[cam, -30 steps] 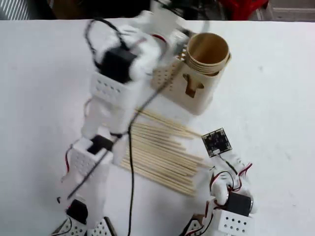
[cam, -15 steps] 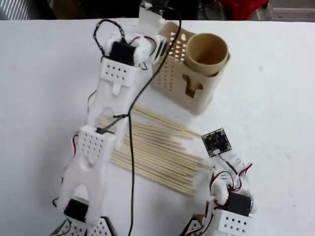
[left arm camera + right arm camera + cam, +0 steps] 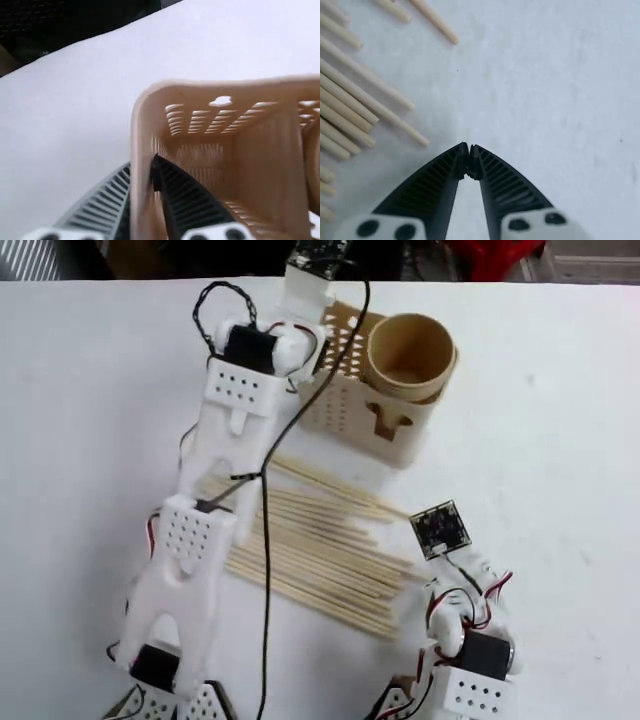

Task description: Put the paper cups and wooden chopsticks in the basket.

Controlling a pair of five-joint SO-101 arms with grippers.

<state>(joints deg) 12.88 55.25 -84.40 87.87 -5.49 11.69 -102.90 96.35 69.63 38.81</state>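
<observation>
A cream perforated basket (image 3: 352, 410) stands at the back of the table, and a stack of paper cups (image 3: 410, 355) sits upright in its right end. My left gripper (image 3: 150, 167) is shut on the basket wall (image 3: 200, 115) at a corner, one finger inside and one outside. In the high view that arm stretches to the basket's far left corner (image 3: 335, 320). Several wooden chopsticks (image 3: 320, 550) lie in a loose pile in front of the basket. My right gripper (image 3: 469, 161) is shut with nothing in it, just above the bare table, beside the chopstick ends (image 3: 365, 100).
The right arm (image 3: 470, 650) is folded near the front edge, with its camera board (image 3: 440, 528) by the pile's right end. The left arm (image 3: 200, 540) lies over the pile's left part. White table (image 3: 540, 440) lies open to the right and left.
The left arm swung forward to the basket's far corner and closed on its wall. The basket with the cups has since shifted slightly left. The right arm has stayed put.
</observation>
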